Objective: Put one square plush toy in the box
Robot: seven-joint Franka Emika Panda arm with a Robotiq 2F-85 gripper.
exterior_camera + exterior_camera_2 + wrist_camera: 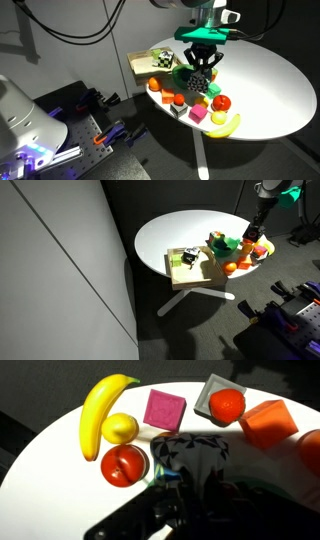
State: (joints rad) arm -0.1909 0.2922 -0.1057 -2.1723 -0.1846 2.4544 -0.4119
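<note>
A round white table (270,80) fills both exterior views. It stands on one central leg, so everything sits within my arm's reach.

The box (138,67), a shallow tan tray, lies at the table's edge, right beside the toy pile. This leaves a short path for a drop. A checkered cube (160,58) already rests inside it; I cannot tell its tint from here.

The gripper (203,66) hangs straight down over the pile, wrist vertical, which suits a pick from above in a crowded spot. In both exterior views it is raised above the toys.

The pile is tight. The wrist view shows a banana (98,410) curving beside a lemon (120,428), then a pink cube (165,408), an orange-red cube (268,422) and a round red fruit (123,465).

The plush (190,457), black and white, is held above the table, right at the fingers. The red fruit is below it, so I judge staying high is needed to avoid nudging neighbours.

The fingers are dark and blurred against the plush. The claw is already grasping it.

I judge the carry is the step in hand. The carry to the box is not yet done.
</note>
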